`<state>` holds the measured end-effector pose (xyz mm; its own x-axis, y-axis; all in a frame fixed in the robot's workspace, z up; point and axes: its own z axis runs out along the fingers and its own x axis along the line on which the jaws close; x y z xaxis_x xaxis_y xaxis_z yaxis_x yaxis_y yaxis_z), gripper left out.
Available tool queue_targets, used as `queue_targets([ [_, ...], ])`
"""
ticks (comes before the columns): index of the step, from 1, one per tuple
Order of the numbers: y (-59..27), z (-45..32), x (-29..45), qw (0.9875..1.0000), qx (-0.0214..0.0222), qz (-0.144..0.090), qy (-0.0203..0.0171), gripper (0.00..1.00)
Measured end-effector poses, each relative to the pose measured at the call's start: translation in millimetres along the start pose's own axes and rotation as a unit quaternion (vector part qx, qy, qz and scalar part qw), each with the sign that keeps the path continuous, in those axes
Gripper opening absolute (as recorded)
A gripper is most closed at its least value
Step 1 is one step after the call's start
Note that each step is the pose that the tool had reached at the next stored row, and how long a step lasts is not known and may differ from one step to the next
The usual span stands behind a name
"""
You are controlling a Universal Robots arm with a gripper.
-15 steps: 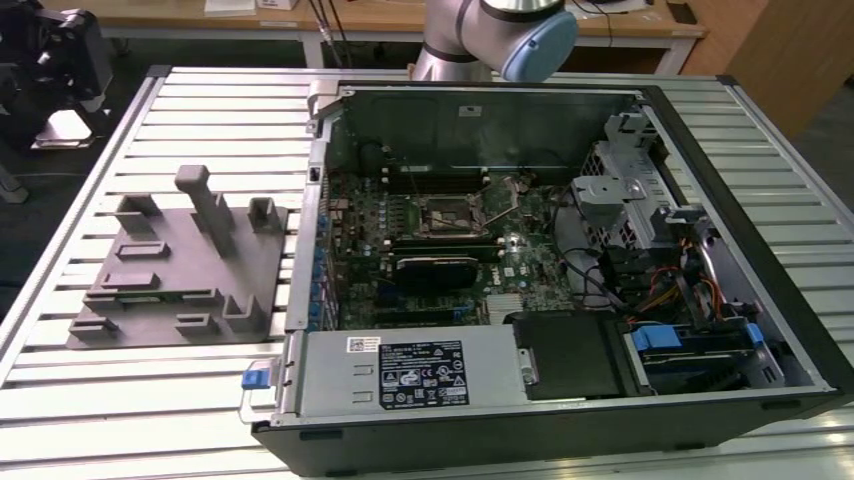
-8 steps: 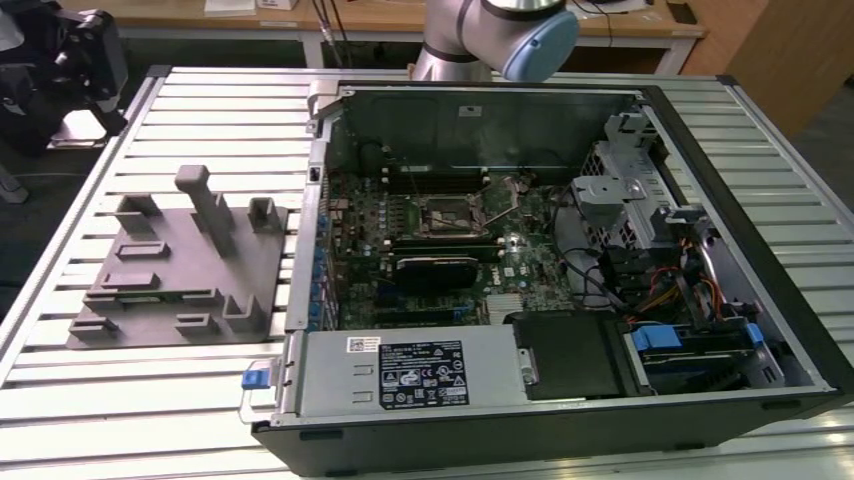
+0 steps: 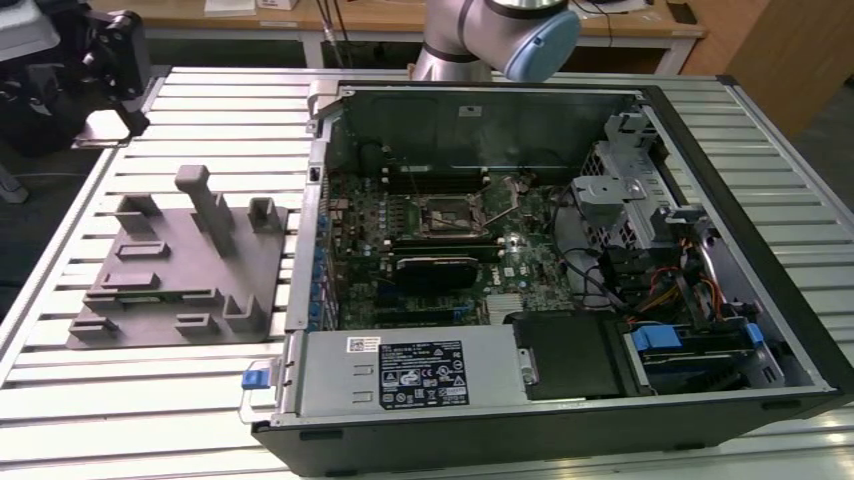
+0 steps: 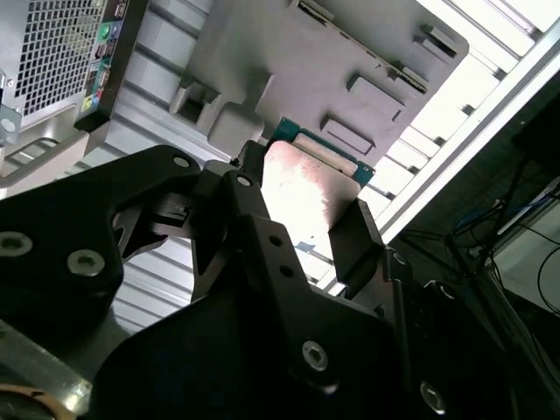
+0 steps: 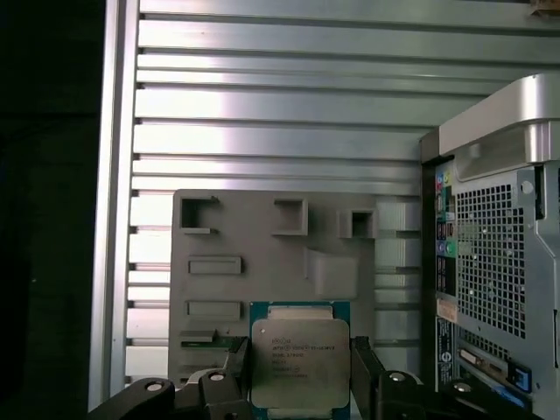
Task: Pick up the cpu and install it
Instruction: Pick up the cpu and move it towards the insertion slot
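The cpu point(image 5: 300, 360) is a flat square chip with a silvery top and a green rim, held between my gripper's point(image 5: 300, 378) two black fingers point(image 5: 366, 367). In the second wrist view the cpu point(image 4: 308, 184) sits edge-on between the fingers point(image 4: 353, 238), and the gripper point(image 4: 302, 219) is shut on it. It hangs well above the grey fixture plate point(image 5: 262, 249), apart from it. In the exterior view the open computer case holds the motherboard socket point(image 3: 447, 212), with its retaining lever raised beside it.
The grey fixture plate point(image 3: 174, 270) with upright blocks lies on the slatted metal table point(image 3: 160, 400), at the exterior view's left of the case point(image 3: 561, 400). The case's rear panel point(image 5: 494, 262) stands close beside the fixture. The arm's joint point(image 3: 514, 30) is behind the case.
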<state>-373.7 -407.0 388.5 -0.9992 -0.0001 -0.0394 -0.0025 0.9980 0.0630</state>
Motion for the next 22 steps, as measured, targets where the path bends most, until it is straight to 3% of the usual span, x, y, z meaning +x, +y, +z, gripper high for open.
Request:
queue_targets([
  [13,-0.1,1.1,-27.9,1.0,0.0,0.0,0.0,0.54],
  [22,-0.1,2.1,-53.4,1.0,0.0,0.0,0.0,0.54],
])
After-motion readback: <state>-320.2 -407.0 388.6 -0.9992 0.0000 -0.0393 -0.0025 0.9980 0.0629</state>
